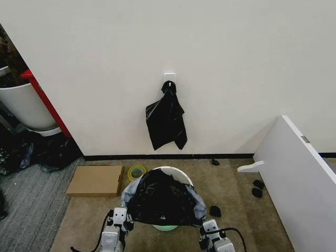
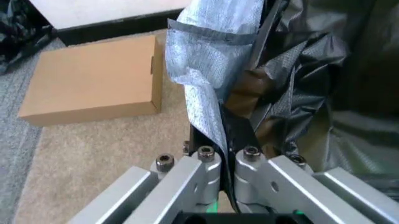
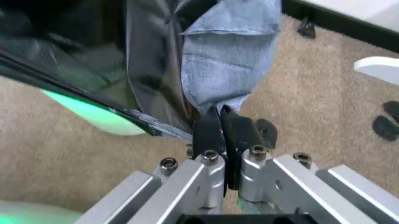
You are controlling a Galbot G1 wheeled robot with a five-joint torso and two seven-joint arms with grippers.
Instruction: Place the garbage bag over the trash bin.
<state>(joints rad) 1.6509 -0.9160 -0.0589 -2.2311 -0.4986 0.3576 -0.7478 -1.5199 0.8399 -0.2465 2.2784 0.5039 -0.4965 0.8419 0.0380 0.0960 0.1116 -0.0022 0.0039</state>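
Note:
The black garbage bag (image 1: pixel 161 202) is spread over the mouth of the cream-white trash bin (image 1: pixel 173 169), whose pale green base (image 1: pixel 165 228) shows below. My left gripper (image 1: pixel 121 217) is at the bag's left edge. In the left wrist view the left gripper (image 2: pixel 225 144) is shut on the garbage bag's edge (image 2: pixel 206 70), which has turned out pale. My right gripper (image 1: pixel 208 227) is at the bag's right edge. The right wrist view shows the right gripper (image 3: pixel 220 122) shut on the garbage bag's hem (image 3: pixel 227 56), with the bin's green base (image 3: pixel 93 114) beside it.
A bundle of black bags (image 1: pixel 166 121) hangs from a wall hook above the bin. On the carpet to the left lie a flat cardboard box (image 1: pixel 96 180) and a tape roll (image 1: pixel 137 171). A white panel (image 1: pixel 296 173) leans at the right. A white tub with red frame (image 1: pixel 26 102) stands far left.

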